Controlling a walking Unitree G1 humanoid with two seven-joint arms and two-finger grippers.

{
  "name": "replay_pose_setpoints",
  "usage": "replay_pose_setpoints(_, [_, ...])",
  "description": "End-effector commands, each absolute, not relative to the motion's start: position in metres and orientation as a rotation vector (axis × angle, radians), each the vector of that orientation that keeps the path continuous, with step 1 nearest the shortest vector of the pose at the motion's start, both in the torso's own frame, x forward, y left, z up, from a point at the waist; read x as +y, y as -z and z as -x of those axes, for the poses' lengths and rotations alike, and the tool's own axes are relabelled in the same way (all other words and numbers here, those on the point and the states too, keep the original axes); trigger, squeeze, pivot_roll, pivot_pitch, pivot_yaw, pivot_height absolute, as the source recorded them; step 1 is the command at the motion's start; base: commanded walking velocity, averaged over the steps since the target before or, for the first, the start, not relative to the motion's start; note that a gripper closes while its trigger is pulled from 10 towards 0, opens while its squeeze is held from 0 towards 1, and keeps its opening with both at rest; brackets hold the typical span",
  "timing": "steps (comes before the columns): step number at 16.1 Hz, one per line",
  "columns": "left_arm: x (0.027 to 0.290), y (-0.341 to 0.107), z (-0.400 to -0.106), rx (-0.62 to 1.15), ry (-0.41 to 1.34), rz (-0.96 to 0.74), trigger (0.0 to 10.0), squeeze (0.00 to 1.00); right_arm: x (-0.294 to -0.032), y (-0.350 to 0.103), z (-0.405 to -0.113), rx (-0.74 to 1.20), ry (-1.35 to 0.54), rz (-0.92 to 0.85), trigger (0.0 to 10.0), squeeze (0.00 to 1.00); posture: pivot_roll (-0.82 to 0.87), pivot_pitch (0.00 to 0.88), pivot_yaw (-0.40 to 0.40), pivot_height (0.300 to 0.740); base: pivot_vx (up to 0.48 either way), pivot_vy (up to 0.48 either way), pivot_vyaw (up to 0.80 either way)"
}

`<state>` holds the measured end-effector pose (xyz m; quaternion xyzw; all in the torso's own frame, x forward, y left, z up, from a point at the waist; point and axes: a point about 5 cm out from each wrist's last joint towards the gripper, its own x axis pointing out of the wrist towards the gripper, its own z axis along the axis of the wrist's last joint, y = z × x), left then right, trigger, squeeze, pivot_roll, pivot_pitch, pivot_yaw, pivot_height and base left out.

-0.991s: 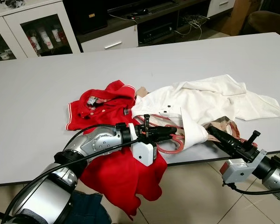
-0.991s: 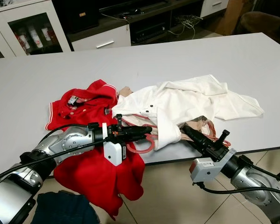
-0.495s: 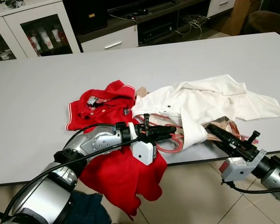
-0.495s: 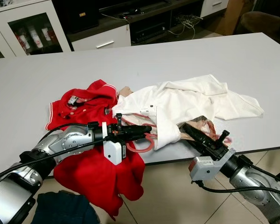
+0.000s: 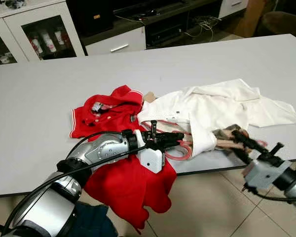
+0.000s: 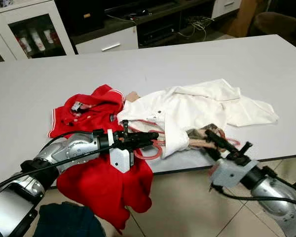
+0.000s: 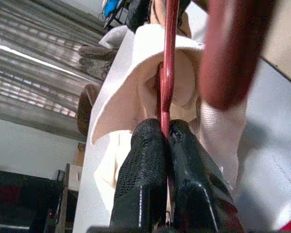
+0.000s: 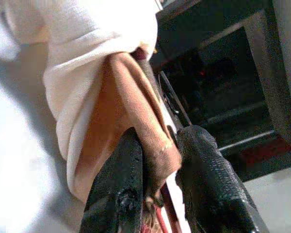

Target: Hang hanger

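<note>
Near the table's front edge I see the red hanger (image 5: 180, 150) lying between the two shirts, its loop poking out from under the white shirt (image 5: 212, 106). My left gripper (image 5: 180, 138) sits right over it, fingers (image 7: 150, 160) pressed together on the thin red bar. My right gripper (image 5: 237, 139) is open around a tan fabric fold (image 8: 145, 141) at the white shirt's hem, beside the hanger's far end. To the left, the red shirt (image 5: 113, 111) drapes over the grey table (image 5: 39, 98) edge.
</note>
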<state>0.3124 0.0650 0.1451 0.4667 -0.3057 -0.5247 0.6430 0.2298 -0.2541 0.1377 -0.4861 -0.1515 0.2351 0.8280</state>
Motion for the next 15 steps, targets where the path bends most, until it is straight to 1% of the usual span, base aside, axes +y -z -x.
replay_pose_setpoints(1, [0.068, -0.147, -0.316, -0.684, 1.19, -1.094, 0.0, 0.0, -0.254, -0.145, -0.23, -0.333, -0.479, 0.981, 10.0, 1.0, 0.0, 0.076, 0.131, 0.74, 0.0, 0.0, 0.0])
replay_pose_setpoints(3, [0.066, -0.147, -0.317, -0.684, 1.173, -1.089, 0.0, 0.0, -0.255, -0.144, -0.225, -0.303, -0.45, 0.876, 10.0, 0.99, 0.0, 0.079, 0.118, 0.74, 0.0, 0.0, 0.0])
replay_pose_setpoints(4, [0.065, -0.147, -0.317, -0.683, 1.168, -1.088, 0.0, 0.0, -0.256, -0.145, -0.224, -0.296, -0.442, 0.842, 10.0, 0.02, 0.0, 0.079, 0.118, 0.74, 0.0, 0.0, 0.0])
replay_pose_setpoints(6, [0.064, -0.146, -0.318, -0.674, 1.152, -1.083, 0.0, 0.0, -0.262, -0.151, -0.222, -0.267, -0.416, 0.73, 10.0, 0.0, -0.01, 0.085, 0.112, 0.74, 0.0, 0.0, 0.0])
replay_pose_setpoints(7, [0.063, -0.145, -0.319, -0.666, 1.142, -1.082, 0.0, 0.0, -0.267, -0.151, -0.22, -0.229, -0.416, 0.678, 10.0, 0.53, -0.01, 0.085, 0.111, 0.74, 0.0, 0.0, 0.0])
replay_pose_setpoints(8, [0.062, -0.143, -0.319, -0.658, 1.132, -1.085, 0.0, 0.0, -0.269, -0.149, -0.218, -0.189, -0.419, 0.594, 10.0, 1.0, -0.01, 0.089, 0.107, 0.74, 0.0, 0.0, 0.0])
replay_pose_setpoints(10, [0.059, -0.142, -0.321, -0.644, 1.112, -1.081, 0.0, 0.0, -0.271, -0.145, -0.212, -0.123, -0.435, 0.481, 10.0, 1.0, -0.01, 0.092, 0.102, 0.74, 0.0, 0.0, 0.0])
replay_pose_setpoints(11, [0.058, -0.141, -0.321, -0.641, 1.104, -1.078, 0.0, 0.0, -0.271, -0.147, -0.21, -0.104, -0.446, 0.397, 10.0, 0.17, -0.01, 0.094, 0.1, 0.74, 0.0, 0.0, 0.0])
replay_pose_setpoints(12, [0.058, -0.141, -0.321, -0.639, 1.098, -1.076, 0.0, 0.0, -0.27, -0.15, -0.208, -0.098, -0.455, 0.314, 10.0, 0.0, -0.01, 0.095, 0.099, 0.74, 0.0, 0.0, 0.0])
replay_pose_setpoints(13, [0.058, -0.14, -0.321, -0.637, 1.094, -1.073, 0.0, 0.0, -0.268, -0.156, -0.208, -0.109, -0.455, 0.197, 10.0, 0.0, -0.01, 0.096, 0.097, 0.74, 0.0, 0.0, 0.0])
replay_pose_setpoints(14, [0.057, -0.139, -0.32, -0.634, 1.093, -1.071, 0.0, 0.0, -0.265, -0.162, -0.208, -0.131, -0.46, 0.116, 10.0, 0.0, -0.01, 0.096, 0.095, 0.74, 0.0, 0.0, 0.0])
replay_pose_setpoints(15, [0.057, -0.138, -0.32, -0.632, 1.093, -1.07, 0.0, 0.0, -0.266, -0.164, -0.209, -0.141, -0.453, 0.08, 10.0, 0.0, -0.01, 0.096, 0.095, 0.74, 0.0, 0.0, 0.0])
